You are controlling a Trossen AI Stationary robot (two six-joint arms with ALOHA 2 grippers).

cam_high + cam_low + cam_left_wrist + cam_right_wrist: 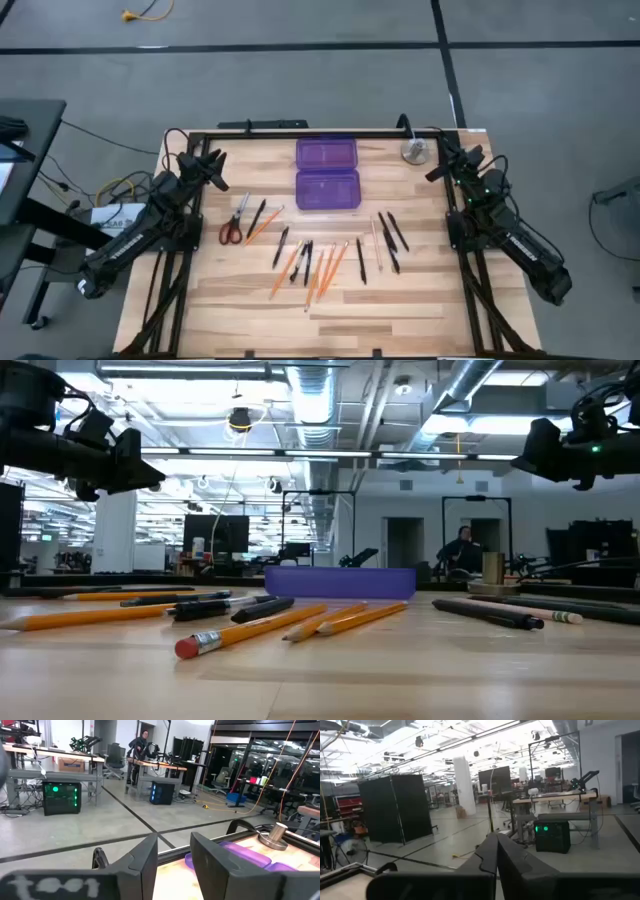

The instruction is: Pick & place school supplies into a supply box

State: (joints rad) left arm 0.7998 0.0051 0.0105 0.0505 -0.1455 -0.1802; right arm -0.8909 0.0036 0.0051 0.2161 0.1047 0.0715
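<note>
nothing boxed yet. left gripper (214,160) raised, fingers apart, empty; right gripper (437,171) closed, parked. recommend descending squarely over scissors (234,224), then carrying to open box (327,174).

A grey concrete floor (300,80) with dark seam lines surrounds the wooden table (330,300). Beyond it stand desks (50,755), office chairs (116,757) and black partition panels (395,807). Exposed silver ducts (310,400) and bright ceiling lights run overhead, and a person (462,550) sits far back
</note>
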